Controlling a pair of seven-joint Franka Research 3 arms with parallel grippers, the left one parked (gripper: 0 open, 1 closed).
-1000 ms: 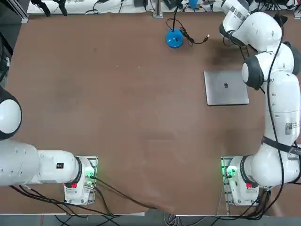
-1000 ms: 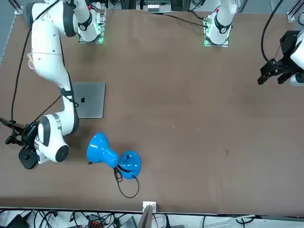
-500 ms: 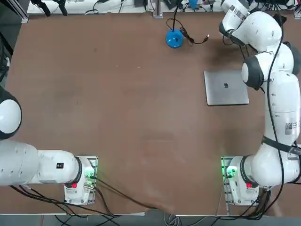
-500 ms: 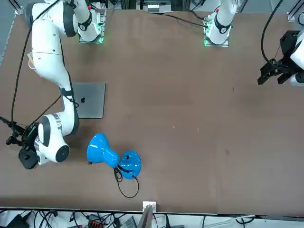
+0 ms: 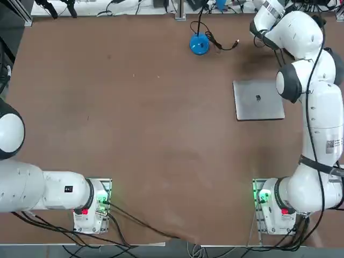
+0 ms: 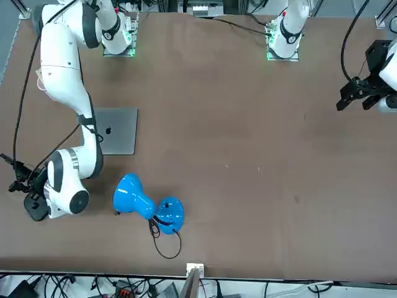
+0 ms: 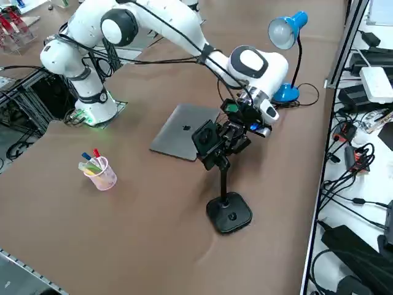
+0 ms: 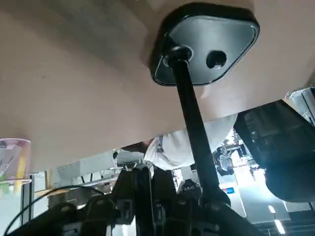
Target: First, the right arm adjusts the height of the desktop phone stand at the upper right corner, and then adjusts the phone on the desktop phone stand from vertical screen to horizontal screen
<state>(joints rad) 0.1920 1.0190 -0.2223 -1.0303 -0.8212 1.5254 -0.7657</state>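
One big white robot arm (image 7: 166, 24) has its black gripper (image 7: 232, 146) pinched tight on the clamp head of the small black round-based phone stand (image 7: 228, 212), beside the grey slab laptop (image 7: 178, 136).

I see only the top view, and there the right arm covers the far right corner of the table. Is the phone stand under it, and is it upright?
Observer: Yes. The desktop phone stand stands upright on its base beside a grey laptop.
Operator: Where is the gripper?
Observer: The right gripper is at the top of the pole, shut at the clamp head.
Operator: Is the phone mounted?
Observer: I cannot tell whether a phone sits in the clamp head.
Operator: Is anything else nearby?
Observer: A clear cup stands well apart from the stand.
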